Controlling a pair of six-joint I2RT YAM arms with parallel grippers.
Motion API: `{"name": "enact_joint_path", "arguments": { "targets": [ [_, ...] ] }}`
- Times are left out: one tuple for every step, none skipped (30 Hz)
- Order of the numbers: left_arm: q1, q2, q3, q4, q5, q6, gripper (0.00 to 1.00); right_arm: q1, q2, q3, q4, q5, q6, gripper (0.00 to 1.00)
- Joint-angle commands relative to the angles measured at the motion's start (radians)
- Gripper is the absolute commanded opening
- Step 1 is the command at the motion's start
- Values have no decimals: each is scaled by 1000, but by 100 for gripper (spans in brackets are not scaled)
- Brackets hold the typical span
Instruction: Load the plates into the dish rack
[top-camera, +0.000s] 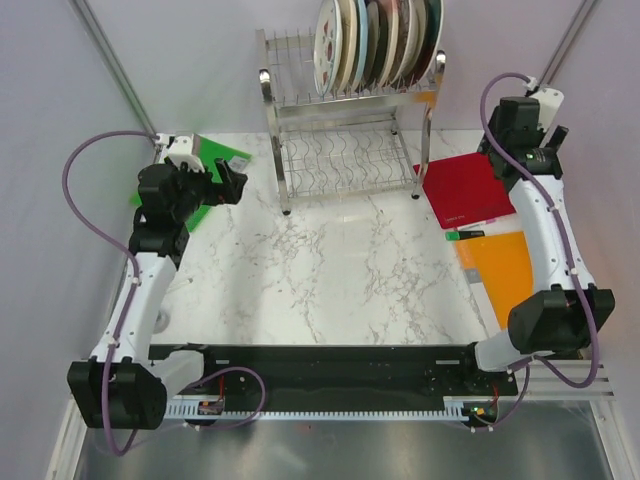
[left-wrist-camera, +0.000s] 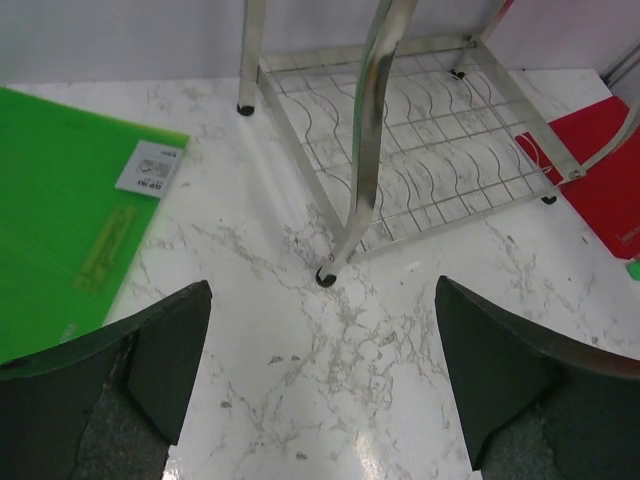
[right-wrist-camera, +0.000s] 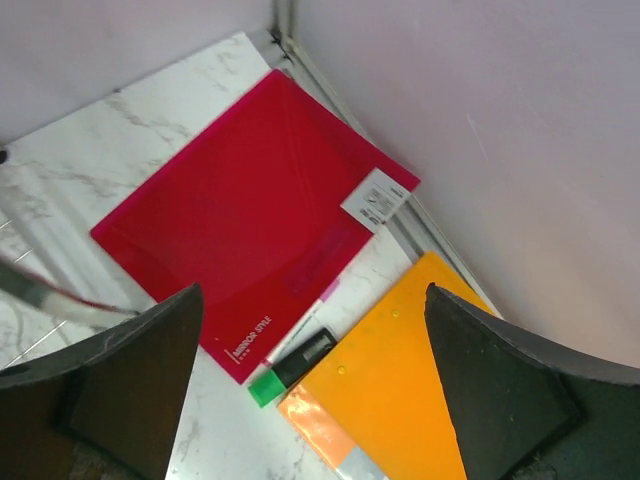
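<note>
I see my left gripper (left-wrist-camera: 322, 300) and right gripper (right-wrist-camera: 312, 300) both spread wide, holding nothing. The round cream and patterned plates (top-camera: 375, 45) stand on edge on the top tier of the shiny chrome wire dish rack (top-camera: 340, 150), far centre.

Plates (top-camera: 375, 45) stood upright in rack (top-camera: 345, 140) top tier. Green mat (top-camera: 212, 148) left, red mat (top-camera: 465, 190) and orange mat (top-camera: 500, 265) right on surface (top-camera: 330, 270).
</note>
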Motion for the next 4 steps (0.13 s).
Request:
{"name": "enact_joint_path", "arguments": {
  "targets": [
    [-10,28,102,-31,-33,104,100,-114,63,19,-14,-37,101,98],
    [-11,37,128,-52,-33,111,100,-149,72,22,-12,-66,112,98],
    [-13,40,137,-62,-30,115,100,-154,80,23,-9,-92,133,98],
    [-14,42,143,-68,-28,126,100,-155,95,23,-7,-115,132,98]
  ]
}}
